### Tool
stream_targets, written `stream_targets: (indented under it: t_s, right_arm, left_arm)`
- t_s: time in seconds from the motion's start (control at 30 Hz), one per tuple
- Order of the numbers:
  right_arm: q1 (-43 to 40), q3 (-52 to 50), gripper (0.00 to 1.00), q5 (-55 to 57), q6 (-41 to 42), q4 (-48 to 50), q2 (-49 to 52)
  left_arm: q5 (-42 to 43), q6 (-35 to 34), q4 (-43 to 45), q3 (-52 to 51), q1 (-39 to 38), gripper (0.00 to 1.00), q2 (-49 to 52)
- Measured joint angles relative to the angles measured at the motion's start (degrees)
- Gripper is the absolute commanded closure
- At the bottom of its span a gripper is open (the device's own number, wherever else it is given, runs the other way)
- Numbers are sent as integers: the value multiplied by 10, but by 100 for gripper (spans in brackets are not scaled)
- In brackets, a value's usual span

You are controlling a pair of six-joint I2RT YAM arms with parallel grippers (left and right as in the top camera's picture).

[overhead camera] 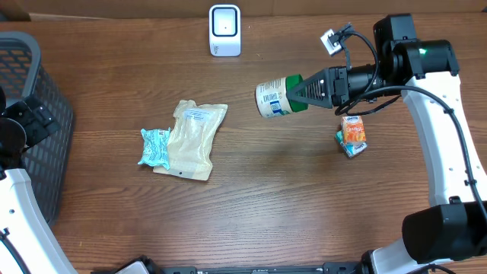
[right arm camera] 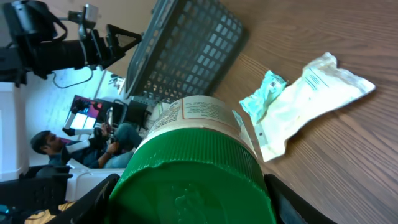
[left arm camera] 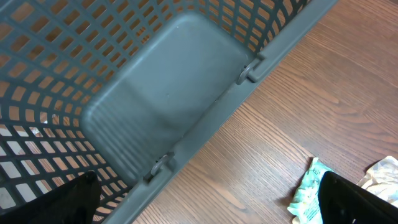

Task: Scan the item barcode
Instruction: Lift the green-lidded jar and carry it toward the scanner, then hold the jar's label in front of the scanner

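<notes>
I'm on a brown wood-grain tabletop with one beige pouch, one teal packet and one orange carton. My right gripper clamps the one canister by its ribbed green lid, its white label sideways, lifted before one white scanner. My left gripper gapes wide at one grey basket.

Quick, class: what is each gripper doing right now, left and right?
Left gripper: open, holding nothing.
Right gripper: closed on the green-lidded jar, gripped at its lid end.
</notes>
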Motion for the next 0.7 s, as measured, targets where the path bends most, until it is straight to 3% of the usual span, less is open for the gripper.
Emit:
stream_targets:
  t_s: [0.23,0.37,0.7]
  right_arm:
    - [0,0,59,-10,-7,12,0]
    - [7,0,59,26,10,75,0]
    - [162,0,60,424,114,345,2]
  left_arm:
    - [0,0,0,0,0,0,0]
    - [0,0,0,0,0,1,0]
    - [0,0,0,0,0,0,0]
